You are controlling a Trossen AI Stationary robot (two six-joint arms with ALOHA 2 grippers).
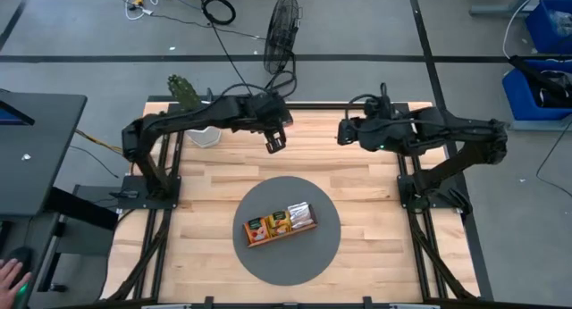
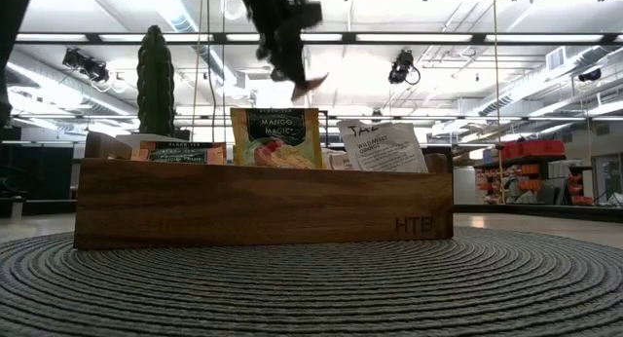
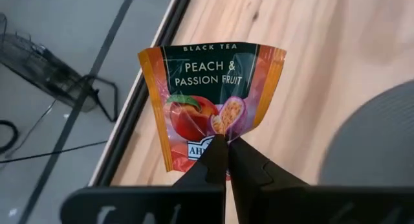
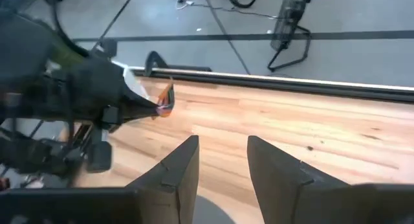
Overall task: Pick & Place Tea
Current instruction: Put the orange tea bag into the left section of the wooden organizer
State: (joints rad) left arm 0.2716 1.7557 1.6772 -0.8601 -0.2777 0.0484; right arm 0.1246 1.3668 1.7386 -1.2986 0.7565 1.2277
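My left gripper (image 3: 226, 143) pinches one tea bag (image 3: 210, 98) by its lower edge and holds it in the air above the table (image 1: 357, 166), away from the tray (image 1: 281, 224) with the other bags. My right gripper (image 4: 223, 156) hangs open nearby.

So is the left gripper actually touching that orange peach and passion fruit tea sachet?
Touching. In the left wrist view, the left gripper has both dark fingers closed together on the bottom edge of the orange peach and passion fruit tea sachet, which hangs above the wooden table.
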